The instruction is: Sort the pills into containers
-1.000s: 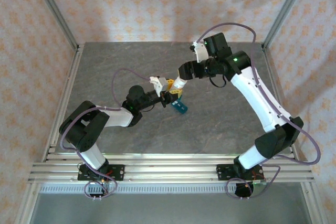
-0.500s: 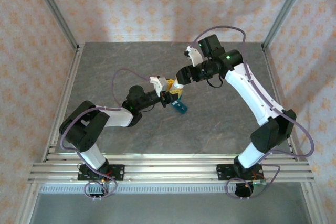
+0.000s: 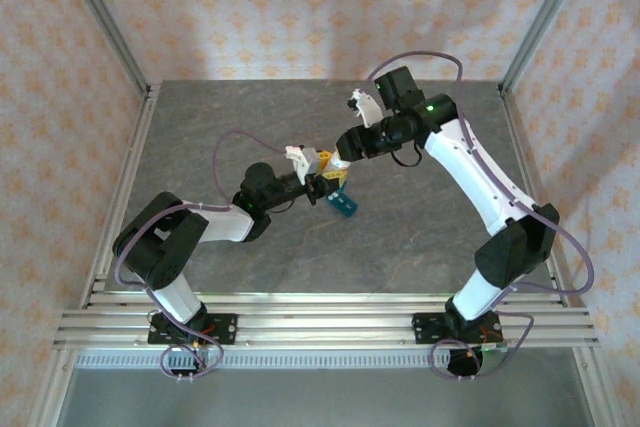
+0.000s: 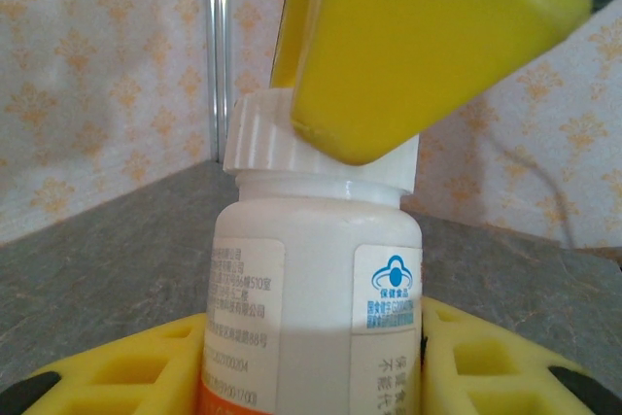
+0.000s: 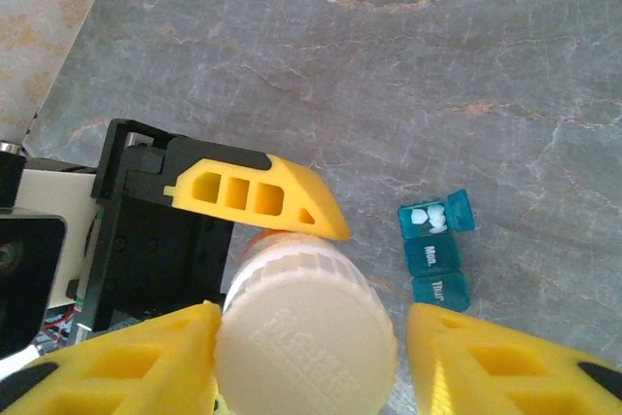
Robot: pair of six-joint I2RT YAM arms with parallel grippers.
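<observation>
A white pill bottle (image 4: 311, 269) with a ribbed white cap (image 5: 306, 337) is held off the table, my left gripper (image 4: 311, 337) shut on its body. My right gripper (image 5: 311, 342) stands open around the cap: one yellow finger (image 5: 146, 362) touches it, the other (image 5: 505, 362) is a little apart. In the top view the two grippers meet mid-table, left gripper (image 3: 325, 185) and right gripper (image 3: 345, 154) on the bottle (image 3: 341, 162). The teal pill box (image 5: 434, 250) lies on the table just beside them, its end compartment open with white pills (image 5: 428, 217) inside, the other two lids shut.
The grey stone-patterned table (image 3: 420, 217) is bounded by aluminium frame posts (image 3: 100, 27) and patterned walls. The pill box (image 3: 342, 203) lies right under the joined grippers.
The right arm's elbow and wrist have swung a little left. Both grippers have stayed at the bottle, and the left arm has not moved.
</observation>
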